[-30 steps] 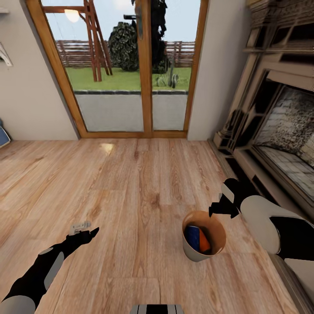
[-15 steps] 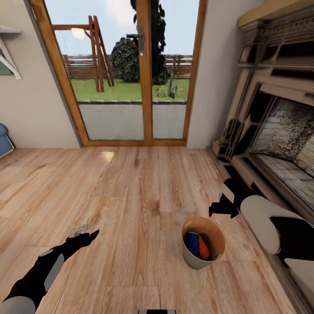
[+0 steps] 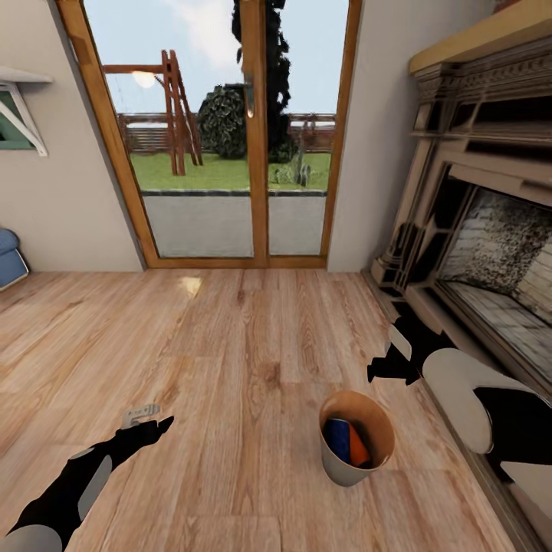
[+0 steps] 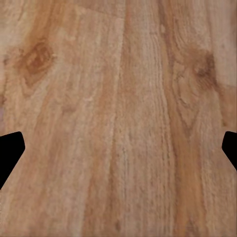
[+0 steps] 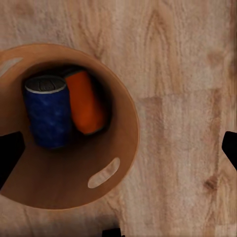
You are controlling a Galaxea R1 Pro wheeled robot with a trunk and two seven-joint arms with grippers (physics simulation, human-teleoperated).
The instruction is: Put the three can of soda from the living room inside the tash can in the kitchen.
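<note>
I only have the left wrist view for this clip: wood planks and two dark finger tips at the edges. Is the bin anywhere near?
Observer: Yes, the tash can stands on the wood floor by the right gripper.
Operator: Anything inside it?
Observer: A dark blue can and an orange can lie side by side in it.
Operator: What room is this?
Observer: A fireplace and glass doors show, so the living room.

Bright daylight from glass doors; soft renders.
</note>
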